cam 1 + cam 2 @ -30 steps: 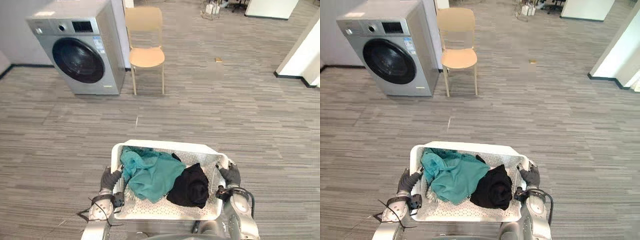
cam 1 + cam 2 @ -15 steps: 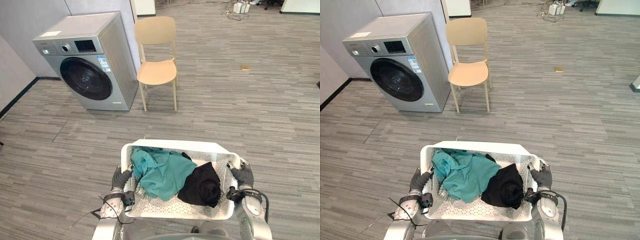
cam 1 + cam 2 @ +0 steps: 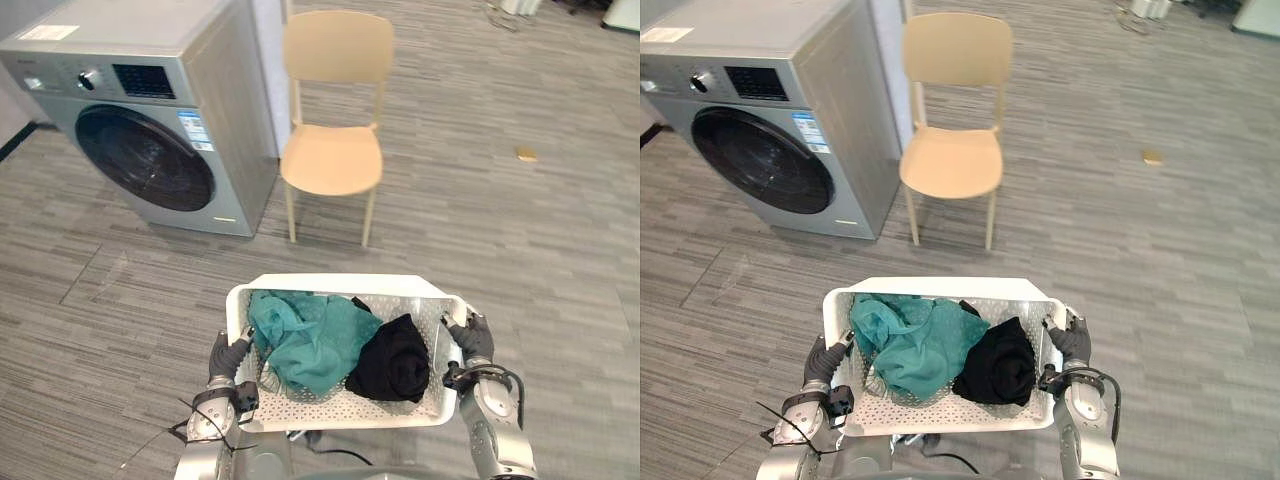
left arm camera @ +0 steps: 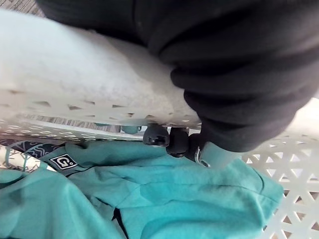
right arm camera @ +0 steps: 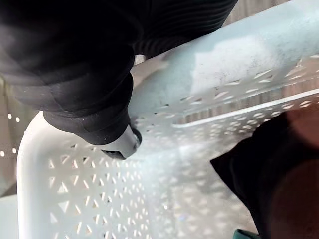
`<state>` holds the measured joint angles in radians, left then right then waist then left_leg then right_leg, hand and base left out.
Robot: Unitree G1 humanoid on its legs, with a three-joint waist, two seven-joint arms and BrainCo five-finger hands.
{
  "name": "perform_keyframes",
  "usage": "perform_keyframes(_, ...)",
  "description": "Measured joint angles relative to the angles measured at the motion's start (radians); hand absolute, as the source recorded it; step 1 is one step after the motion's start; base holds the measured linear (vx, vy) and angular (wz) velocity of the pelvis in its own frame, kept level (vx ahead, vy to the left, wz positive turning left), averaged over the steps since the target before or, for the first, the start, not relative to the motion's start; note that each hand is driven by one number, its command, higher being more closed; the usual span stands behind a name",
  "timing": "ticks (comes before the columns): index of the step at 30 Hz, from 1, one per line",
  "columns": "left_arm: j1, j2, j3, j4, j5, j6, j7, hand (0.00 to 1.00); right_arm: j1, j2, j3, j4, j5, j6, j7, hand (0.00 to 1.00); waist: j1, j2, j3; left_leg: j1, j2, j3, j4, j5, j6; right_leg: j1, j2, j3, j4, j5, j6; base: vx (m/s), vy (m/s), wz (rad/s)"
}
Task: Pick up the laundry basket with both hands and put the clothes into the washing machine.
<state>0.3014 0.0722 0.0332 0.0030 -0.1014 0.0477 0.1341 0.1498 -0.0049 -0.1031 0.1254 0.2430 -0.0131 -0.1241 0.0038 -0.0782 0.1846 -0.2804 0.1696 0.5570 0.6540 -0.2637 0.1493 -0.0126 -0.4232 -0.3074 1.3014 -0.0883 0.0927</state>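
The white perforated laundry basket (image 3: 340, 284) is held up roughly level by both grippers at near centre. A crumpled teal garment (image 3: 305, 335) is lying in its left half, a black garment (image 3: 392, 360) in its right. The grey washing machine (image 3: 190, 60) is standing far left, round door (image 3: 145, 158) shut.

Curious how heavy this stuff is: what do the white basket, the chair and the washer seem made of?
The basket: white matte moulded plastic, judging by thin walls punched with triangular holes. The chair: beige, smooth and uniform, likely plastic, possibly painted wood. The washing machine: silver-grey sheet metal by its look, with a dark glossy door.
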Motion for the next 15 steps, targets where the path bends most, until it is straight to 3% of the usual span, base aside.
perform_keyframes(2, 0.017, 0.017, 0.004, -0.002, 0.0, -0.002, 0.001, 1.0, 0.018, 0.013, 0.009, 0.003, -0.01, -0.002, 0.007, 1.0, 0.009, 0.026, 0.015, 0.183, -0.038, -0.042, -0.132, -0.007, -0.012, -0.084, 0.023, -0.022, 0.037, -0.055, -0.081, 0.64, 0.106, 0.68)
perform_keyframes(3, 0.017, 0.019, 0.008, -0.002, 0.0, -0.009, 0.002, 1.0, 0.02, 0.016, 0.01, -0.003, -0.01, -0.006, 0.012, 1.0, 0.002, 0.055, 0.017, 0.254, -0.052, -0.067, -0.205, -0.005, -0.024, -0.154, 0.03, -0.049, -0.014, -0.093, -0.099, 0.48, 0.043, 0.65)
perform_keyframes(4, 0.015, 0.022, 0.008, -0.005, 0.0, -0.015, 0.002, 1.0, 0.021, 0.016, 0.01, -0.013, -0.01, -0.008, 0.012, 1.0, -0.004, 0.062, 0.015, 0.275, -0.054, -0.084, -0.23, -0.006, -0.042, -0.194, 0.035, -0.058, -0.052, -0.111, -0.098, 0.68, -0.028, 0.83)
perform_keyframes(5, 0.004, 0.024, 0.008, -0.007, 0.0, -0.025, 0.002, 1.0, 0.022, 0.015, 0.009, -0.035, -0.01, -0.012, 0.012, 1.0, -0.016, 0.061, 0.014, 0.31, -0.057, -0.119, -0.266, -0.015, -0.085, -0.268, 0.036, -0.08, -0.173, -0.14, -0.098, 0.64, -0.129, 0.8)
perform_keyframes(7, -0.005, 0.025, 0.003, -0.007, 0.0, -0.03, 0.001, 1.0, 0.011, 0.016, -0.001, -0.034, -0.01, -0.016, 0.012, 1.0, -0.02, 0.066, 0.019, 0.353, -0.057, -0.141, -0.292, -0.033, -0.136, -0.311, 0.04, -0.163, -0.539, -0.124, -0.092, 0.58, -0.188, 0.52)
perform_keyframes(8, -0.005, 0.029, 0.003, -0.001, 0.0, -0.031, 0.001, 1.0, 0.017, 0.015, -0.001, -0.033, -0.01, -0.015, 0.012, 1.0, -0.016, 0.061, 0.019, 0.385, -0.054, -0.137, -0.286, -0.063, -0.189, -0.301, 0.059, -0.238, -0.79, -0.037, -0.1, 0.56, -0.202, 0.2)
perform_keyframes(9, -0.023, 0.007, -0.008, 0.039, 0.0, -0.03, 0.001, 1.0, 0.025, 0.0, -0.003, -0.029, -0.009, -0.014, 0.004, 1.0, -0.024, 0.104, 0.025, 0.421, -0.008, -0.155, -0.252, -0.106, -0.232, -0.268, 0.101, -0.225, -0.784, 0.045, -0.143, 0.57, -0.166, 0.0)
perform_keyframes(10, -0.024, -0.001, -0.013, 0.05, 0.0, -0.029, 0.001, 1.0, 0.028, -0.008, -0.003, -0.03, -0.009, -0.011, 0.001, 1.0, -0.019, 0.125, 0.016, 0.43, 0.013, -0.143, -0.235, -0.107, -0.238, -0.269, 0.109, -0.22, -0.761, 0.011, -0.14, 0.6, -0.168, -0.07)
perform_keyframes(11, -0.038, 0.004, -0.025, 0.052, 0.003, -0.03, 0.004, 1.0, 0.031, -0.009, -0.012, -0.04, -0.009, -0.013, -0.002, 1.0, -0.028, 0.125, 0.019, 0.413, 0.055, -0.127, -0.126, -0.097, -0.249, -0.283, 0.103, -0.202, -0.677, -0.07, -0.133, 0.46, -0.144, -0.15)
perform_keyframes(12, -0.05, 0.005, -0.032, 0.053, 0.003, -0.03, 0.005, 1.0, 0.033, -0.01, -0.019, -0.049, -0.008, -0.013, -0.004, 1.0, -0.037, 0.128, 0.019, 0.389, 0.087, -0.124, -0.035, -0.093, -0.242, -0.282, 0.11, -0.204, -0.64, -0.106, -0.137, 0.63, -0.236, -0.19)
perform_keyframes(13, -0.091, -0.002, -0.048, 0.083, 0.004, -0.031, 0.005, 1.0, 0.034, -0.014, -0.042, -0.064, 0.001, -0.011, -0.008, 1.0, -0.044, 0.159, 0.039, 0.308, 0.25, -0.116, 0.297, 0.021, -0.168, -0.213, 0.161, -0.224, -0.597, -0.187, -0.154, 0.49, -0.179, -0.31)
perform_keyframes(14, -0.093, -0.003, -0.054, 0.092, 0.004, -0.03, 0.005, 1.0, 0.038, -0.015, -0.042, -0.065, 0.001, -0.009, -0.013, 1.0, -0.041, 0.161, 0.043, 0.278, 0.297, -0.131, 0.391, 0.108, -0.15, -0.183, 0.183, -0.218, -0.602, -0.203, -0.158, 0.45, -0.132, -0.47)
perform_keyframes(15, -0.091, -0.003, -0.064, 0.094, 0.004, -0.03, 0.007, 1.0, 0.044, -0.017, -0.039, -0.069, 0.001, -0.008, -0.018, 1.0, -0.04, 0.16, 0.044, 0.249, 0.326, -0.161, 0.476, 0.126, -0.164, -0.152, 0.199, -0.214, -0.611, -0.218, -0.155, 0.43, -0.001, -0.54)
